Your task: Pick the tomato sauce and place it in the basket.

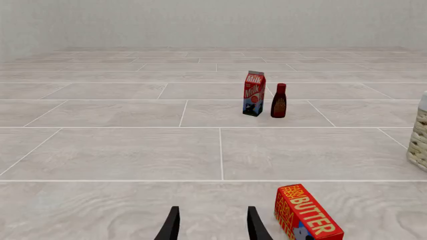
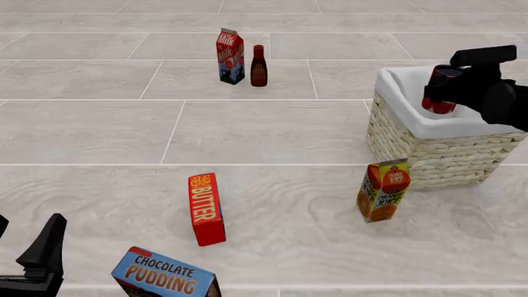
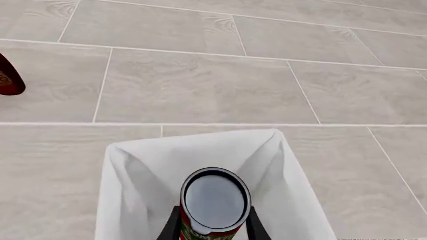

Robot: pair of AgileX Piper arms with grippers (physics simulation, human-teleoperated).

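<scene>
Over the basket's open mouth, the right gripper [image 3: 213,227] has its two dark fingers [image 3: 171,226] pressed against either side of the tomato sauce [image 3: 215,204], a short red can whose dark metal top faces the right wrist camera. From the front, the can [image 2: 439,90] hangs clear of the liner, tipped on a slant, with the black arm reaching in from the right edge. Directly beneath it lies the basket [image 2: 429,151], pale woven wicker with a white cloth liner [image 3: 147,175] folded over the rim; the can is above the opening, not resting inside.

Just in front of the basket's near left corner stands an orange juice carton [image 2: 384,190], upright with a slight lean. Further left on the tiled table [image 2: 272,130], a red butter box [image 2: 205,208] lies on its side, and nearer the camera a blue chocolate pudding box [image 2: 165,276] sits tilted at the lower edge.

At the lower left, the left gripper [image 1: 212,225] hovers low above the table with its jaws parted and nothing between them; the butter box [image 1: 307,214] lies just beside it. Far across the table, a milk carton [image 2: 230,56] stands upright with a dark-red bottle [image 2: 259,65] close beside it on its right.
</scene>
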